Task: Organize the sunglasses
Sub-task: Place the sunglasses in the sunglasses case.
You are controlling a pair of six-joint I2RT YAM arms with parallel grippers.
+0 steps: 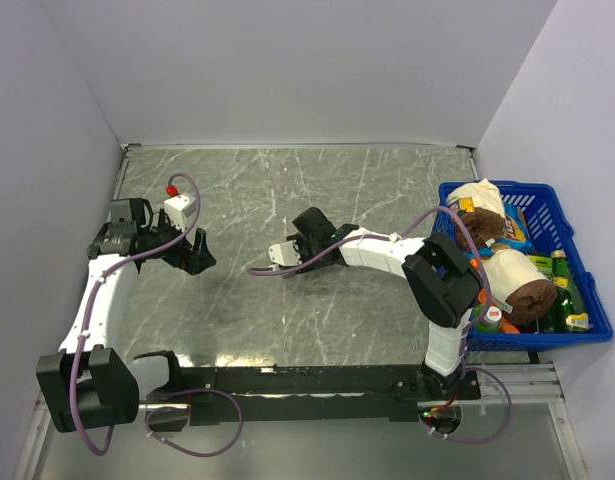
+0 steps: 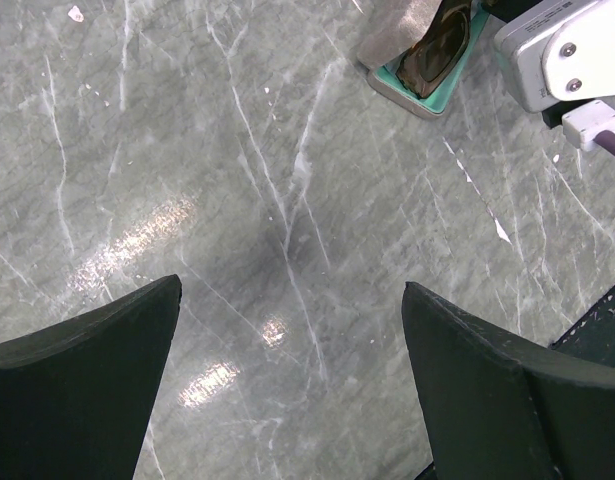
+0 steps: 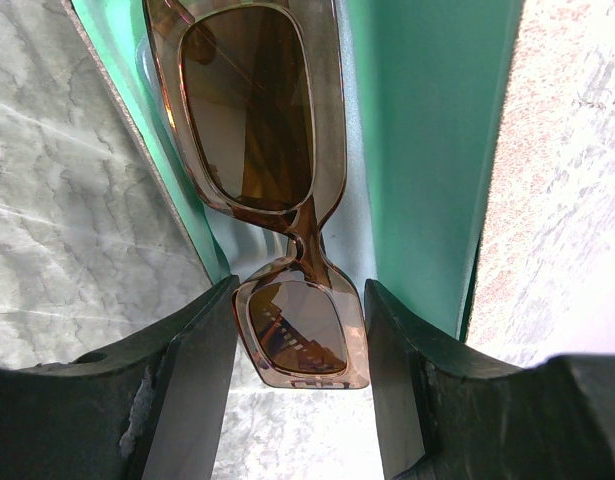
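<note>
**At mid-table: sunglasses [image 3: 252,110] gripped at the case [image 3: 417,150]**

The right gripper [image 3: 299,335] clasps one lens between its fingers [image 3: 187,390]; the other lens lies over the open case's teal lining. The left gripper [image 2: 290,300] hangs spread wide above the table [image 2: 187,150].

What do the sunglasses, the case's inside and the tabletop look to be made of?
The sunglasses: likely glossy plastic; the amber-brown frame is translucent and the lenses reflect. The case's inside: a smooth teal lining, plastic or leatherette, unclear. The tabletop: grey, marble-look with white veins, polished, with light glare; stone or laminate, can't tell.
</note>
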